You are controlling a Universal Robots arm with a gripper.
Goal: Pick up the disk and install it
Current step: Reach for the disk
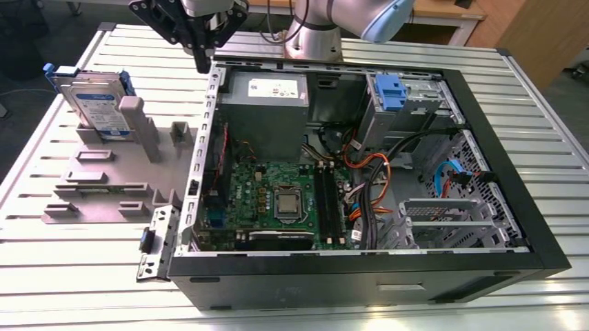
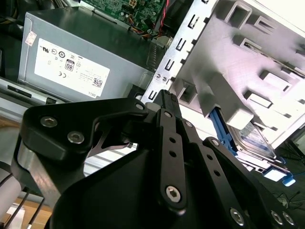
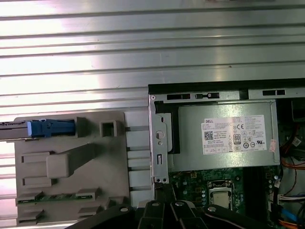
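The black two-finger gripper (image 1: 201, 67) hangs with its fingers drawn together on nothing, tips pointing down just above the back corner of the open black computer case (image 1: 368, 272). Just to the right of it in the exterior view and inside the case is the grey metal power-supply box with a white sticker (image 1: 267, 103). Away from the gripper, towards the exterior view's left and lower, the silver hard disk in its bright blue carrier (image 1: 92, 103) stands on edge, long side roughly upright, slotted in a grey plastic fixture tray (image 1: 101, 179) outside the case wall. The two are well apart.
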